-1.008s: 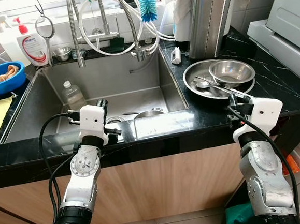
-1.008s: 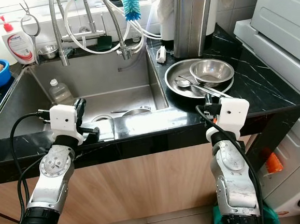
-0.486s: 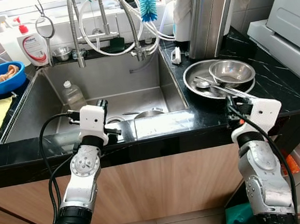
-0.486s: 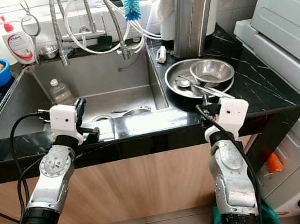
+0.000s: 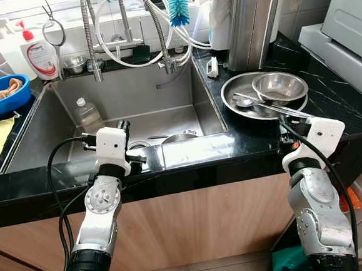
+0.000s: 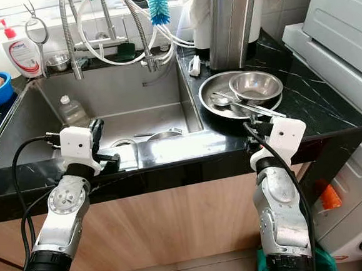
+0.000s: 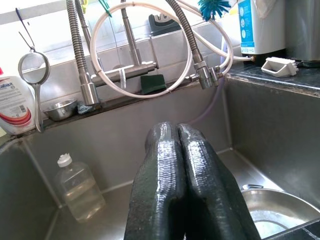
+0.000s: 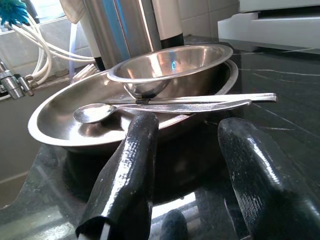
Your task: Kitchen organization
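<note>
A wide steel plate [image 5: 231, 101] lies on the black counter right of the sink, with a small steel bowl [image 5: 280, 87], a spoon [image 5: 244, 101] and long utensils [image 8: 215, 100] in it. My right gripper [image 8: 190, 125] hovers open just above the counter, at the plate's near edge, its fingers [image 8: 135, 150] pointing at the rim. Over the sink's front lip, my left gripper [image 7: 177, 131] stays shut on nothing and faces into the basin [image 5: 134, 92]. A steel bowl [image 7: 277, 207] lies on the sink floor.
A clear plastic bottle [image 5: 86, 114] stands in the sink's left corner. Taps and hoses [image 5: 125, 27] hang behind, with a soap bottle [image 5: 41, 53] and a blue bowl [image 5: 2, 93] at left. A tall steel canister [image 5: 253, 20] stands behind the plate. A white appliance [image 5: 347, 15] is at right.
My right wrist has shifted slightly to the right at the counter's edge. The left arm and the dishes have not moved.
</note>
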Robot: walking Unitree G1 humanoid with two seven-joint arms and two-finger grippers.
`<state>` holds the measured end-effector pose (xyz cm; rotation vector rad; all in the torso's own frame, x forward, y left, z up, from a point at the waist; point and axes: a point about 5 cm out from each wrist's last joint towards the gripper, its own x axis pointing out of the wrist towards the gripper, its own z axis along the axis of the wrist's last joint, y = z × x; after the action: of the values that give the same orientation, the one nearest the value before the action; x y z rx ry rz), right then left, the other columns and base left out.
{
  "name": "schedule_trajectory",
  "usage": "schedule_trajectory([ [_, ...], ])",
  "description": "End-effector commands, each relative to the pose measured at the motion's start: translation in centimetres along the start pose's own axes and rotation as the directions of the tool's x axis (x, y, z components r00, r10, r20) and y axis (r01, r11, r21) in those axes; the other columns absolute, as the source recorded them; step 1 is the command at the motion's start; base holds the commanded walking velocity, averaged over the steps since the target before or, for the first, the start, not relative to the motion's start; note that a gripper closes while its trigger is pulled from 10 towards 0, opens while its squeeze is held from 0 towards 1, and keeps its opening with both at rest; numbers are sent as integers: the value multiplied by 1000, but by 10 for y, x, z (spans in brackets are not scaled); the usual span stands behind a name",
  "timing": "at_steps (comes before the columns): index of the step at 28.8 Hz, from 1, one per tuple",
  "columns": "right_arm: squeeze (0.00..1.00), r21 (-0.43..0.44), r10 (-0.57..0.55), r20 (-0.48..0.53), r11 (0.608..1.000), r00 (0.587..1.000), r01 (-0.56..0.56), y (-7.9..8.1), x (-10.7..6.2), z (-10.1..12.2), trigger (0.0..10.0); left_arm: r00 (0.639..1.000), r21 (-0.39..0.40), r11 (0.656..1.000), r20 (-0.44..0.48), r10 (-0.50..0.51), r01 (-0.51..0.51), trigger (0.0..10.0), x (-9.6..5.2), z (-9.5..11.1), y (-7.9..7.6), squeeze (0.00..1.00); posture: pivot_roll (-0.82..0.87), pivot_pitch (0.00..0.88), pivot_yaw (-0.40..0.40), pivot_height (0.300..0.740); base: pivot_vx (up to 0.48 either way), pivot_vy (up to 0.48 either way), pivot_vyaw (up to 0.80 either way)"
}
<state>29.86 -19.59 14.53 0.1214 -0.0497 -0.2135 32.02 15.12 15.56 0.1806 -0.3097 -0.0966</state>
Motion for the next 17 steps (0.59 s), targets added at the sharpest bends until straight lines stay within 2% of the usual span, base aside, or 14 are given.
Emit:
schedule_trajectory([
  [1,0,14,-15,-20,1000,1000,15,0,1,-2,10000,1000,4,1000,-13,9,-9,10000,-1,-2,4,0,-223,0,51,731,0,0,0],
  [8,0,34,-44,-21,998,999,45,-4,3,-1,10000,1000,4,1000,-14,11,-10,10000,-1,-3,4,0,-221,0,50,731,0,0,0],
  [17,0,42,-36,-19,998,999,37,-2,4,0,10000,1000,4,1000,-13,11,-11,10000,-1,-2,4,0,-220,0,51,731,0,0,0],
])
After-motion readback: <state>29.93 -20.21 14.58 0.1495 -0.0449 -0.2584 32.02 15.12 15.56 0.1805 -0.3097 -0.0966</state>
